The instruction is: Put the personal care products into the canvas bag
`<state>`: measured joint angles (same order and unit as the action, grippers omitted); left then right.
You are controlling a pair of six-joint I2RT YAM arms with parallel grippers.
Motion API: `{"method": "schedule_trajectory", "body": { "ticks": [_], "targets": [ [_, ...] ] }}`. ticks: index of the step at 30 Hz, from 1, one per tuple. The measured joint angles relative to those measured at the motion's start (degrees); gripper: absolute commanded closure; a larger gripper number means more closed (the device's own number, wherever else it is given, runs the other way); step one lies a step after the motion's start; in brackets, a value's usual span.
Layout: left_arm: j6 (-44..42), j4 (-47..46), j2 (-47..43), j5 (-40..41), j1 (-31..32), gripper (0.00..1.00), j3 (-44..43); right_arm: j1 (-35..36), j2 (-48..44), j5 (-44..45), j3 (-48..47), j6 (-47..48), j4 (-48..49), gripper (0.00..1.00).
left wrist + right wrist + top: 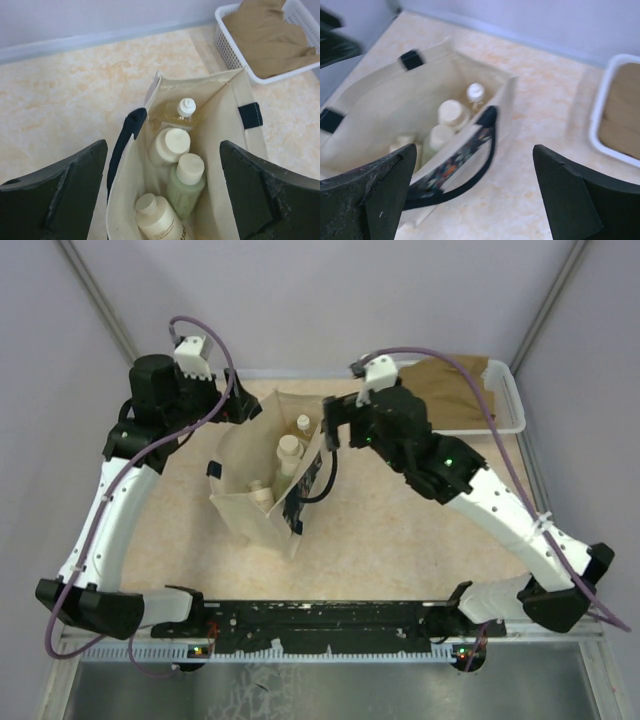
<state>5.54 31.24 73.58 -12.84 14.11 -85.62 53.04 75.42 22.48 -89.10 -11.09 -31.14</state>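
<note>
The beige canvas bag [240,475] stands open on the table left of centre, with its printed side and navy handle facing right. Inside it, in the left wrist view, are a clear amber bottle [184,110], a cream bottle [171,145], a pale green bottle [187,184] and another cream bottle [158,219], all with white caps. My left gripper [162,200] is open and empty above the bag's mouth, at its far left corner [245,406]. My right gripper [475,195] is open and empty, just right of the bag's far end [331,430]. The bag [380,107] and the bottles [451,112] show blurred in the right wrist view.
A white mesh basket [512,400] holding brown cloth stands at the back right corner; it also shows in the left wrist view [226,47] and the right wrist view [600,117]. Grey walls close the table at the back and sides.
</note>
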Motion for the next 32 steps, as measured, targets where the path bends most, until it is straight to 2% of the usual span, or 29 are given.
{"method": "schedule_trajectory", "body": {
  "ticks": [4,8,10,13,18,25,32],
  "targets": [
    [-0.1,-0.5,0.0,2.0,0.0,0.01,-1.1,-9.9,-4.0,0.6,2.8,-0.2,0.4,0.01],
    [-0.2,-1.0,0.1,4.6,-1.8,0.01,2.3,-24.7,-6.6,-2.9,10.1,-3.1,1.2,0.01],
    [0.2,-1.6,0.4,4.6,-4.8,0.01,5.4,-31.7,-7.1,-4.3,14.0,-4.6,1.1,0.01],
    [1.7,-3.3,1.1,3.4,-10.4,0.01,10.5,-38.2,-7.1,-5.4,17.6,-5.9,0.1,0.01],
    [4.2,-3.2,3.2,2.9,-15.1,0.01,13.0,-40.6,-7.1,-6.7,22.5,-7.0,0.8,0.01],
    [5.4,0.6,8.5,2.9,-15.1,0.01,9.7,-40.8,-8.6,-7.2,28.9,-8.0,1.6,0.01],
    [5.4,0.2,7.1,1.4,-15.1,0.01,10.0,-40.9,-10.6,-7.3,29.3,-8.2,2.4,0.01]
  ]
}}
